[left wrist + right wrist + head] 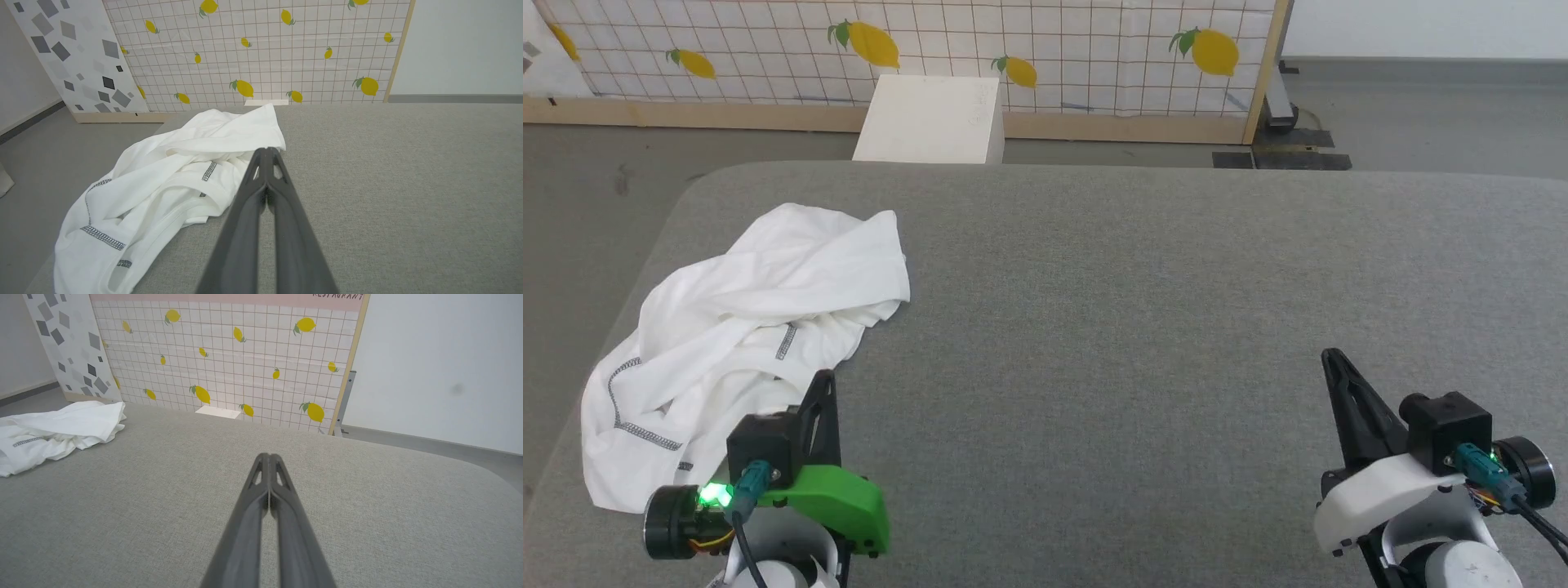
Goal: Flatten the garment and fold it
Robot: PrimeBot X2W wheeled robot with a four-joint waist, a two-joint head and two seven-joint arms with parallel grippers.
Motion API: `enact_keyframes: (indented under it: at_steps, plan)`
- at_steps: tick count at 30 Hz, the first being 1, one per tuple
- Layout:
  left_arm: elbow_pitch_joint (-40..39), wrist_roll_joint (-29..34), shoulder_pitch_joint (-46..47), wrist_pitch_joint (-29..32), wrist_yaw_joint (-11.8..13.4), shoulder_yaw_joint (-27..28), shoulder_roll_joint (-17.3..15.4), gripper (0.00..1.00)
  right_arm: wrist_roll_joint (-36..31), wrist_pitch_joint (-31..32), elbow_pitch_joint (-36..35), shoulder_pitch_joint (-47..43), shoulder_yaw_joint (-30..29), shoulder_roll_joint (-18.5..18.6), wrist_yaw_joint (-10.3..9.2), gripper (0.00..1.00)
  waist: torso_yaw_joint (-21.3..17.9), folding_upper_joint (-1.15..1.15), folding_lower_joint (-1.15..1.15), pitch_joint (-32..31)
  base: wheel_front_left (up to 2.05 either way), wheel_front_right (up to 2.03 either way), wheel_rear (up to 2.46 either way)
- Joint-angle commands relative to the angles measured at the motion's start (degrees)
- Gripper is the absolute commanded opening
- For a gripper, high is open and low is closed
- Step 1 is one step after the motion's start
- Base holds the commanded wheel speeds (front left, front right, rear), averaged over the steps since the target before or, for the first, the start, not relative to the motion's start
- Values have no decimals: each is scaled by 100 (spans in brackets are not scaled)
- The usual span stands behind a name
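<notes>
The garment (752, 327), a white T-shirt with dark zigzag stitching, lies crumpled in a heap on the left side of the grey padded table (1135, 310). It also appears in the left wrist view (163, 183) and at the far left of the right wrist view (53, 433). My left gripper (827, 377) is shut and empty, hovering at the heap's near right edge; its tips (267, 150) press together just right of the cloth. My right gripper (1331, 356) is shut and empty over bare table at the lower right, its tips (267, 456) far from the shirt.
A rigid white box (931, 120) stands behind the table's far edge. A lemon-patterned grid panel (915, 49) with a wooden frame runs along the back. Grey floor lies to the left and beyond the table.
</notes>
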State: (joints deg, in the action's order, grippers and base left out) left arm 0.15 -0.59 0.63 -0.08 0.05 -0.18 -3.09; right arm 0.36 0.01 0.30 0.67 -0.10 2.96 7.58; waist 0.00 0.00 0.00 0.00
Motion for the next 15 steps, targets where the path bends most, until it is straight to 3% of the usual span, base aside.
enact_keyframes:
  at_steps: [1,15]
  plan:
    - [-15,59,-63,8,-5,18,22,0,-36,-1,-30,-67,10,-8,-9,0,0,0,0,0,0,0,0]
    - [-15,59,-63,8,-5,18,22,0,-36,-1,-30,-67,10,-8,-9,0,0,0,0,0,0,0,0]
